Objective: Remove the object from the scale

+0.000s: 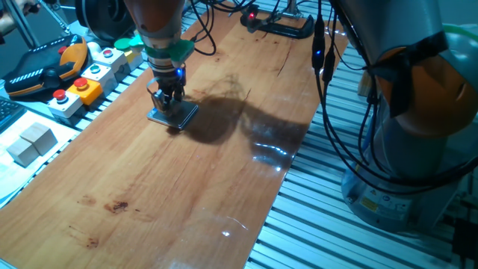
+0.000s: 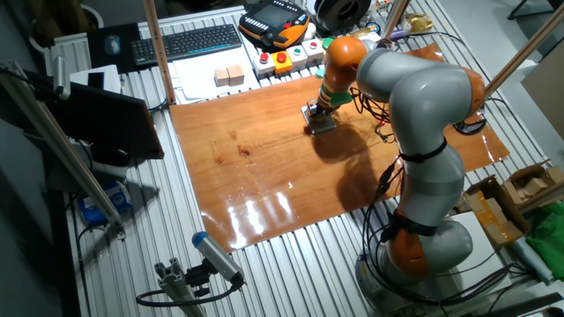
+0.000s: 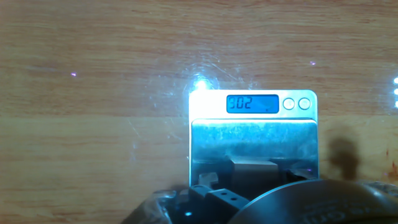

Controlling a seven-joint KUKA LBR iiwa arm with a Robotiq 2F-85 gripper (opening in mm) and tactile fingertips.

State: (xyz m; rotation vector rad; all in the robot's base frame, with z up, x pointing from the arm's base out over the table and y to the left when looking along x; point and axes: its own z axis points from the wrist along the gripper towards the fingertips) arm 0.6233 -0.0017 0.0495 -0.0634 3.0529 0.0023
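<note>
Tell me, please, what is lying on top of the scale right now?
In the hand view, a small grey-beige cube sits on the scale plate's near edge, between the fingers of the gripper. The display is lit. The hand covers the cube's lower part, so contact cannot be told.

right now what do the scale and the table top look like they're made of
Scale: seems to be brushed metal, silvery and mirror-like, reflecting the light and the parts above it; a small blue display sits at its far edge. Table top: looks like varnished wood, with visible grain, dark knots and glossy glare patches.
</note>
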